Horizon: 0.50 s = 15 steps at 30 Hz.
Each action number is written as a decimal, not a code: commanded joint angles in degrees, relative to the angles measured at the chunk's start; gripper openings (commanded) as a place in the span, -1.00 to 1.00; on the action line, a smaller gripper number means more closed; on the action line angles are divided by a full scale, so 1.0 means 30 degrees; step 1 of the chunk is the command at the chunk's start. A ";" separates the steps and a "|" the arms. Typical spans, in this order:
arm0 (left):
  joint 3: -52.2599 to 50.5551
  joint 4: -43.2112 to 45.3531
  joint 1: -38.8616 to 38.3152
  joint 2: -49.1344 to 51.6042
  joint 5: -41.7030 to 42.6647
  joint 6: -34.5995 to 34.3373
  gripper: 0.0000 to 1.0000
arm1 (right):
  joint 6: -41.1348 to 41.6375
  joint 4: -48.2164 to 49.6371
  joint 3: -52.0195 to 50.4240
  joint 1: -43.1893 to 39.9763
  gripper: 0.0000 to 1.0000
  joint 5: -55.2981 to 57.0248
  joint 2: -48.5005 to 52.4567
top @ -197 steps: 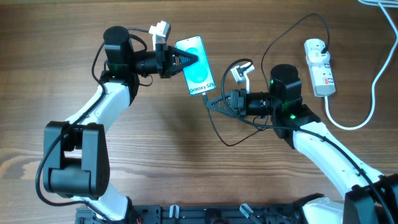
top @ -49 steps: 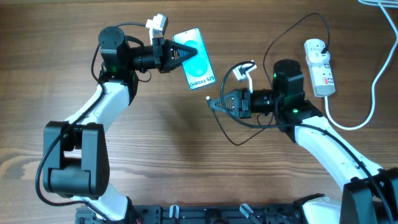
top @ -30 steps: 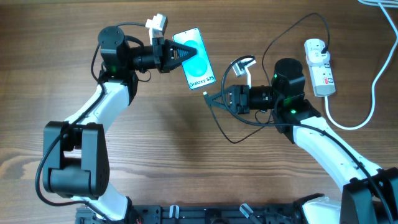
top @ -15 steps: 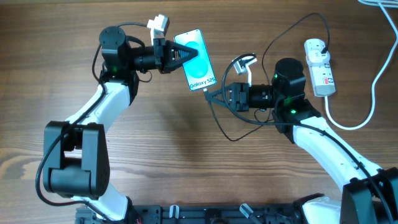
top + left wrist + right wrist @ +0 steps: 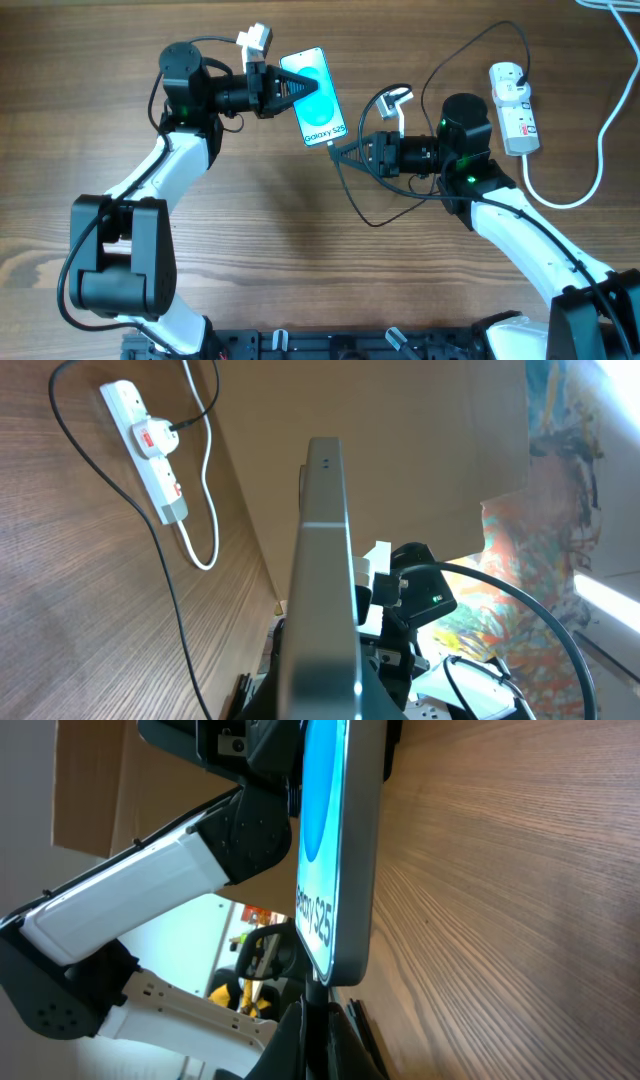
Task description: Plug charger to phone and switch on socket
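Observation:
The phone [image 5: 318,100] with its cyan screen and "Galaxy S25" text is held above the table by my left gripper [image 5: 292,92], which is shut on its middle. It shows edge-on in the left wrist view [image 5: 322,580] and at a slant in the right wrist view [image 5: 340,850]. My right gripper [image 5: 340,156] is shut on the charger plug [image 5: 318,995], which sits at the phone's bottom edge. The black charger cable [image 5: 360,215] loops back across the table. The socket [image 5: 514,108], a white power strip with red marks, lies at the far right and shows in the left wrist view [image 5: 147,450].
A thick white lead [image 5: 598,150] curves from the socket toward the right table edge. Bare wooden table [image 5: 280,260] lies in front of both arms.
My right gripper has moved left and up with the plug until it reaches the phone's bottom edge. The left gripper and phone have stayed nearly still over the last second.

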 commanded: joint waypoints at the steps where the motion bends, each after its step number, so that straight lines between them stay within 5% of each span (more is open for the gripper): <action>1: 0.0131 0.0204 -0.0109 -0.0146 0.0583 -0.0051 -0.92 | 0.0568 0.0095 0.0080 0.0073 -0.91 0.0678 -0.0240; 15: 0.0131 0.0197 -0.0452 -0.0146 0.0634 -0.0044 -0.92 | 0.1100 0.0379 0.0080 0.0073 -0.91 0.0962 -0.0160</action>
